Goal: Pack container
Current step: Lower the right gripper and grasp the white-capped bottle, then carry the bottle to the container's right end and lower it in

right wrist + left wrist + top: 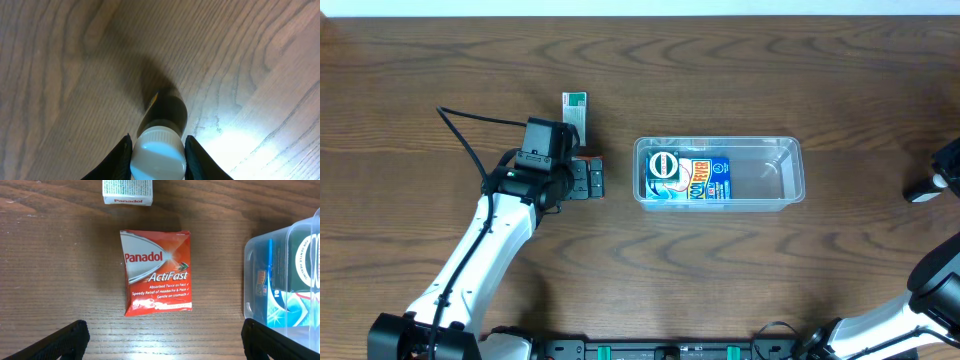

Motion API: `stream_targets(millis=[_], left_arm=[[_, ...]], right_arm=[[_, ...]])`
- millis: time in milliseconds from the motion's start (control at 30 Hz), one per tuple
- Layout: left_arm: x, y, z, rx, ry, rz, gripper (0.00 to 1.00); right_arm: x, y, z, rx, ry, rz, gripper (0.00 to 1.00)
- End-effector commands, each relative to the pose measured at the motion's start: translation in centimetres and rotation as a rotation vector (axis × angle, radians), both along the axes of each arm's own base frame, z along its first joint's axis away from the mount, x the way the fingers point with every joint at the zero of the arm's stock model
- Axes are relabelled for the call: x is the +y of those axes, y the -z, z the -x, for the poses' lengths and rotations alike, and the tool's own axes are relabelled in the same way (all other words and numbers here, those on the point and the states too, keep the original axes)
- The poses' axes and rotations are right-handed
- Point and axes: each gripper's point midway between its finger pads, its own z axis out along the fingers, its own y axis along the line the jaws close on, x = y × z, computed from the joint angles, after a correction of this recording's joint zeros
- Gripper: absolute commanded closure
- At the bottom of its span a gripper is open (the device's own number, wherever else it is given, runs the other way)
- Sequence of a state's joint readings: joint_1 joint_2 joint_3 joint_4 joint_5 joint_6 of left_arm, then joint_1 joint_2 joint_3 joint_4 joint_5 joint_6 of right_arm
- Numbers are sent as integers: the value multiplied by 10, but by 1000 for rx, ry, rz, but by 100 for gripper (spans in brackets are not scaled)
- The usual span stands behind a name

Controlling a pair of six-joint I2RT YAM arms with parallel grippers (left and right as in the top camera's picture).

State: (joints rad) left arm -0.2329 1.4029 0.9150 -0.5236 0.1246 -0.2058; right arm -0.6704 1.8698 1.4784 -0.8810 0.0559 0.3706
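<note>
Well, from above you see the container point(798, 172) in the middle of the table point(420, 60), with one blue packet point(688, 178) inside and your left gripper point(592, 180) just beside its left wall. At the left wrist, the jaws stand wide above the red Panadol packet point(157, 272), I think to take it for packing. At the right wrist, your right gripper point(158, 156) presses both sides of the white cap point(159, 150) of a dark bottle point(169, 112), so it seems held.

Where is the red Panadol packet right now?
In the left wrist view the Panadol packet lies flat on the table below the open left gripper, left of the container, a white box beyond it.
</note>
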Motion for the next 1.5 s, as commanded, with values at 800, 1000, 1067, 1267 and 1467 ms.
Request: stream_targets(millis=[800,1000,1067,1267,1467], left_arm=[[1,5,4,17,-2,-5,2],[1,5,4,17,-2,-5,2],[1,5,4,17,-2,-4,2],[1,5,4,17,-2,-4,2],[1,5,4,17,-2,-5,2]], right_arm=[[191,-168,-80,-253,-719,93,69],[272,-192,-80,-306,-929,101,70],[291,-192,-75,-294,-976,96,70],[325,-175,-53,-172,-1142,130,69],[337,-153,-38,-85,-1227,110,72]])
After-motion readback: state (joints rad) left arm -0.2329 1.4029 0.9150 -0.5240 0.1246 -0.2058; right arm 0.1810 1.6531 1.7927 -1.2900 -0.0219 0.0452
